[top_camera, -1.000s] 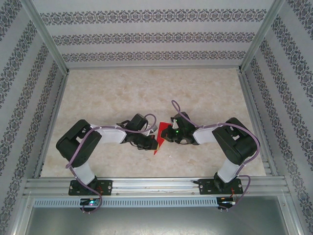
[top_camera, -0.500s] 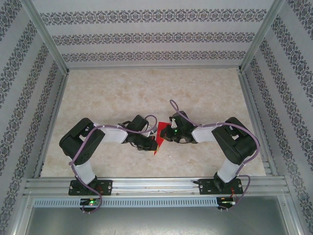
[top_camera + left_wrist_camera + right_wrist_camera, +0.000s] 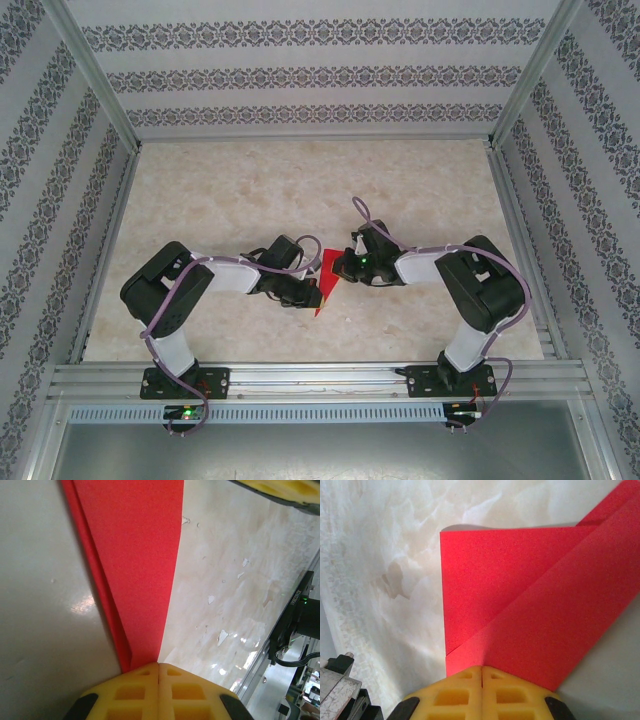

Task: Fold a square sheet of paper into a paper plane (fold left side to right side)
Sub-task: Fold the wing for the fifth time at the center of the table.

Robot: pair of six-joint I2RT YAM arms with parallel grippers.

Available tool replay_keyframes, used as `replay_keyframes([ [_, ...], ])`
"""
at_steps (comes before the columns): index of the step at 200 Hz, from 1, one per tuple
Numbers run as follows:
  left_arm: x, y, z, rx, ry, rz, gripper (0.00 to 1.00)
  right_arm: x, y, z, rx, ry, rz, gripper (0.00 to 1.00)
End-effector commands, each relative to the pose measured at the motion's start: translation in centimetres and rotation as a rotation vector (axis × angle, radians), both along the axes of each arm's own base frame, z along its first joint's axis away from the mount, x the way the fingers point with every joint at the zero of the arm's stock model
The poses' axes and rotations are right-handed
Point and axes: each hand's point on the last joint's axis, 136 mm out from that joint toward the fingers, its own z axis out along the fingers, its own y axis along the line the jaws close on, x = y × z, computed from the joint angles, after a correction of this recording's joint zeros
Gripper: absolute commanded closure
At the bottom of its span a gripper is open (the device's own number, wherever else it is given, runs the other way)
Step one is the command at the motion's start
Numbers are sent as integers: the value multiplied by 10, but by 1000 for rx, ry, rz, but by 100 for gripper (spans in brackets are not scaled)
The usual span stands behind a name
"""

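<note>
The square sheet of paper (image 3: 324,284) is folded into a narrow red pointed shape and lies flat on the marble table between my two grippers. In the left wrist view the paper (image 3: 135,555) tapers to a point under my left gripper (image 3: 159,666), whose yellow fingers are shut and rest on that tip. In the right wrist view a folded flap crosses the paper (image 3: 520,605) diagonally, and my right gripper (image 3: 482,669) is shut with its tips on the flap's edge. From above, the left gripper (image 3: 308,292) sits at the paper's left and the right gripper (image 3: 343,268) at its upper right.
Aluminium rails (image 3: 320,378) run along the table's near edge, and patterned walls close in the other three sides. The far half of the marble table (image 3: 310,190) is bare. A black arm base (image 3: 300,625) stands near the table edge.
The right gripper has slid a little toward the far side, uncovering more red paper on its near side. The left gripper has stayed on the paper's tip.
</note>
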Motion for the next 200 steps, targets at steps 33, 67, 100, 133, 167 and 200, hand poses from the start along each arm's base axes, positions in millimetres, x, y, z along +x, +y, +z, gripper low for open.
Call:
replay_keyframes([
  [33,13,-3,17,-17,-34,21,100,-16,-20,-34,-113,71,-8,100],
  [67,25,-12,28,-45,-59,19,100,-21,-23,-37,-126,81,-11,100],
  [100,33,-20,26,-50,-57,11,100,-22,-23,-38,-128,84,-10,100],
  [133,35,-21,19,-41,-49,9,100,-22,-23,-38,-131,85,-10,100],
  [167,30,-19,10,-35,-25,10,100,-23,-25,-42,-147,93,-8,100],
  [200,23,-15,0,-18,0,10,100,-24,-27,-47,-166,102,-6,100],
])
